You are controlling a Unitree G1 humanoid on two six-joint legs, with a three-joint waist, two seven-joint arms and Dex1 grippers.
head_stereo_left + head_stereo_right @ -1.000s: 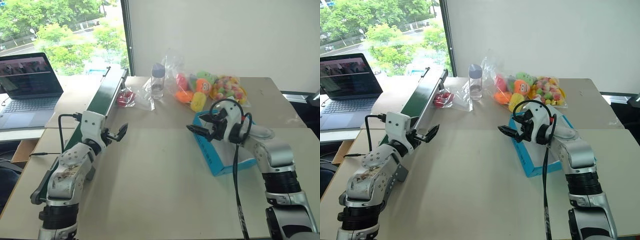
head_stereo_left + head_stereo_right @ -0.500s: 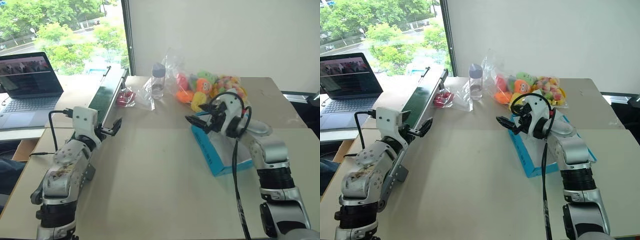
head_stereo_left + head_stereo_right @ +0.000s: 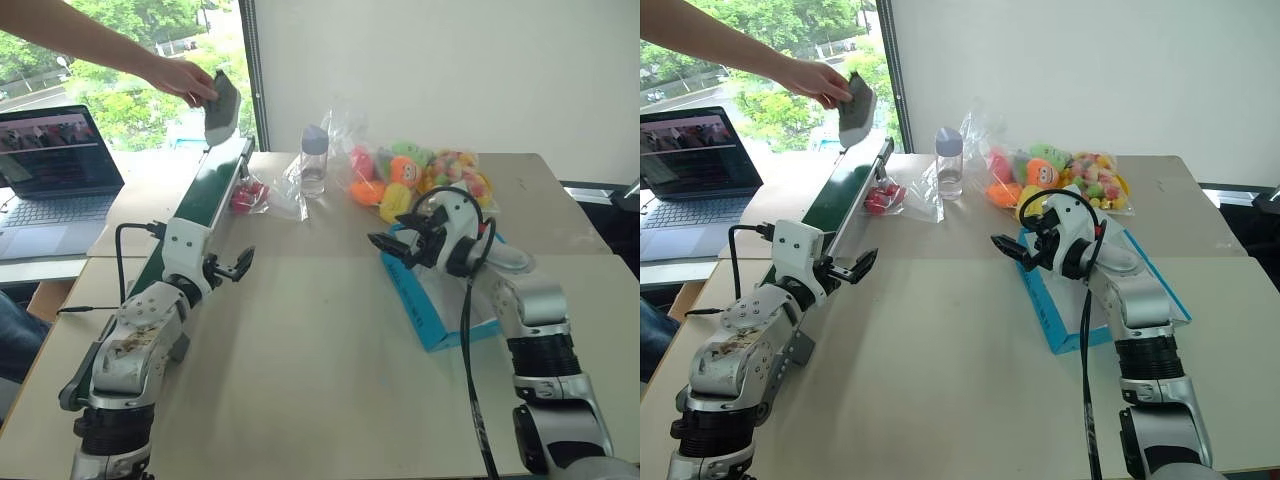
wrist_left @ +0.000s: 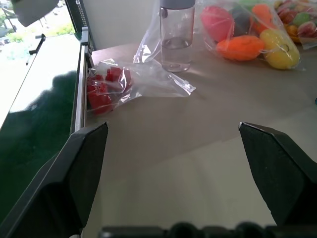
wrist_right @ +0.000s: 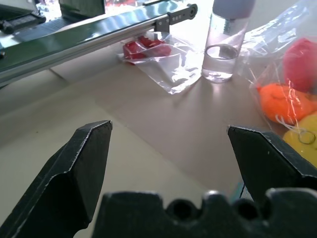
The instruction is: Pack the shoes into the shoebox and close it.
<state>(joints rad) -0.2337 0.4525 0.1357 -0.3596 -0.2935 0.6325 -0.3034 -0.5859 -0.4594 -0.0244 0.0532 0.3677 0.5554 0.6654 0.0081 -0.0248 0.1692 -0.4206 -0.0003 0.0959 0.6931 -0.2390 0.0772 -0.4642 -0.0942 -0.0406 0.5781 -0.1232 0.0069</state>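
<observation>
1. Our shoebox (image 3: 1050,312) lies open under our right arm
2. A person's hand (image 3: 183,78) holds one grey shoe (image 3: 221,104) above the conveyor belt (image 3: 205,190)
3. Our left gripper (image 3: 238,268) and right gripper (image 3: 400,245) gape wide, empty; we judge we wait, then grasp the shoe

A person's hand (image 3: 183,79) now reaches in over the surface's far left corner, holding a grey shoe (image 3: 221,107) above the conveyor belt (image 3: 205,190)
</observation>
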